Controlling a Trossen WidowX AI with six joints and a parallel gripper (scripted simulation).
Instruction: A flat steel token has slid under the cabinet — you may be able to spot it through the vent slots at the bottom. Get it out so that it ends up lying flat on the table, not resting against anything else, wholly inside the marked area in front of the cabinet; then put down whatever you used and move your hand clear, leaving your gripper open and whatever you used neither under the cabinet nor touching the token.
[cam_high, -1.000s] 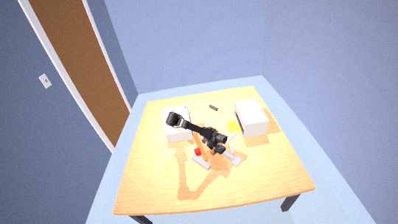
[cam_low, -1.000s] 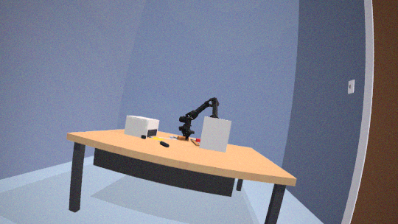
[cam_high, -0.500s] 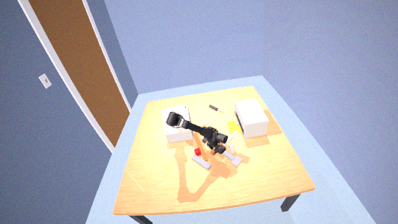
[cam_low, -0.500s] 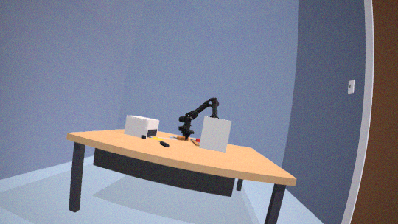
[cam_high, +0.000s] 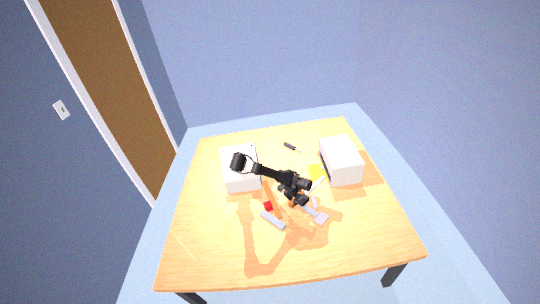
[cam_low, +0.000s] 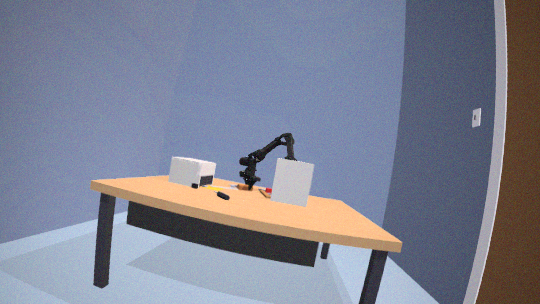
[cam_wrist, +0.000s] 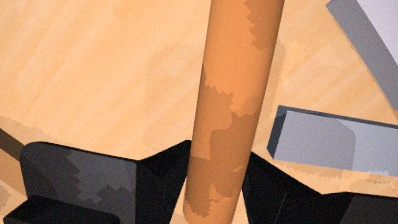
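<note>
My gripper (cam_high: 292, 204) (cam_low: 250, 187) (cam_wrist: 216, 151) is closed on an orange cylindrical rod (cam_low: 243, 186) (cam_wrist: 235, 75). I judge this as tool pickup; next, lift clear of the grey block (cam_wrist: 320, 142).

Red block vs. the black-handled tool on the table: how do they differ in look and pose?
Colour: the small red block is red all over; the slim black-handled tool has a dark handle.
Shape: the block is compact, the tool long and narrow.
Place: the block sits near the orange-brown strip; the tool lies apart from other things.
Shared: both rest on the table, outside the pincer.
</note>
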